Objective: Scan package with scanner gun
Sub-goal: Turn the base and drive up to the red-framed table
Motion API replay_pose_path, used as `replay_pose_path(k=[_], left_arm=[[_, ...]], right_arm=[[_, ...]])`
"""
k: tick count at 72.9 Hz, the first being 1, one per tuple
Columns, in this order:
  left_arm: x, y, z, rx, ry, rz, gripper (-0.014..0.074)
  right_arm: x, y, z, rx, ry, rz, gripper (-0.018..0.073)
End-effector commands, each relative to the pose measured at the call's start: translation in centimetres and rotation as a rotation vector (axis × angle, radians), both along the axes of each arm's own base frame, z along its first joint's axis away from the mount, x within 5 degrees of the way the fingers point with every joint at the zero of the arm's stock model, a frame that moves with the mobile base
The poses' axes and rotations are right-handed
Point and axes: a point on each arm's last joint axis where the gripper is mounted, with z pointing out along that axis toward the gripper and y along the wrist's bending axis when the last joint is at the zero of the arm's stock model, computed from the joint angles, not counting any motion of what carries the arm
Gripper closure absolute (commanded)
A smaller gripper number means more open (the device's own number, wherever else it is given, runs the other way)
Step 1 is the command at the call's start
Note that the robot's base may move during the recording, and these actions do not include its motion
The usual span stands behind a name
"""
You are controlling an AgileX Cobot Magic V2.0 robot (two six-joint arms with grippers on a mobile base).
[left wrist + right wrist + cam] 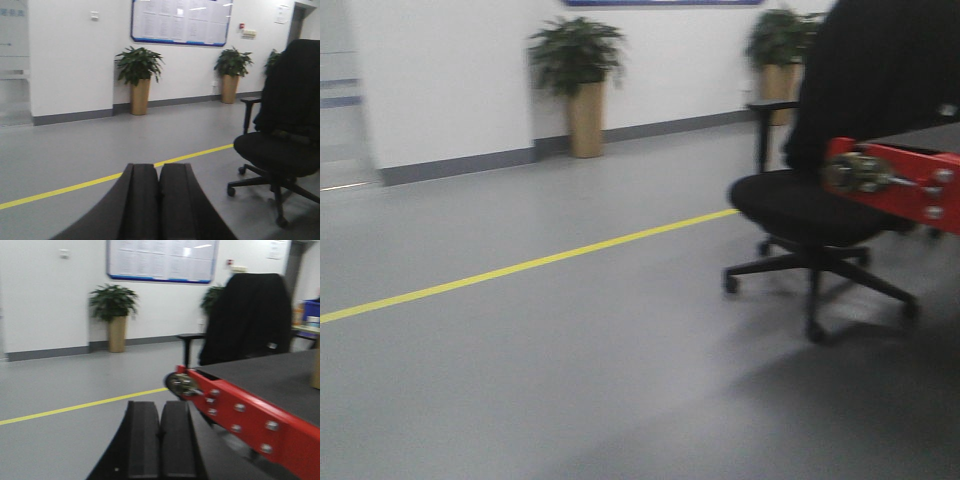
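Note:
A package shows in part at the right edge of the right wrist view, and no scanner gun shows in any view. My left gripper (159, 172) is shut and empty, its two black fingers pressed together, pointing out over the grey floor. My right gripper (160, 410) is also shut and empty, next to the red end frame (240, 415) of a dark-topped conveyor table (270, 375). That red frame also shows at the right edge of the front view (895, 180). The views are blurred.
A black office chair (820, 170) with a dark jacket over its back stands by the table's end, also in the left wrist view (285, 135). A yellow floor line (520, 265) crosses the grey floor. Potted plants (582, 85) stand by the white wall. A blue bin (311, 312) sits far right.

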Motion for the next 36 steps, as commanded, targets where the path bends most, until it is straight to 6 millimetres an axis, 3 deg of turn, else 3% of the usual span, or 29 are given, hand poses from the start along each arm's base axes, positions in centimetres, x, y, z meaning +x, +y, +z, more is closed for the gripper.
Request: replay_pose_path(k=[1, 36], left_arm=[[-0.06, -0.04, 0.22, 0.001, -0.021, -0.007, 0.0708], [-0.06, -0.04, 0.22, 0.001, -0.021, -0.007, 0.0708]], right_arm=[[-0.06, -0.01, 0.21, -0.007, -0.022, -0.002, 0.0727], [-0.06, -0.01, 0.21, -0.007, -0.022, -0.002, 0.0727]])
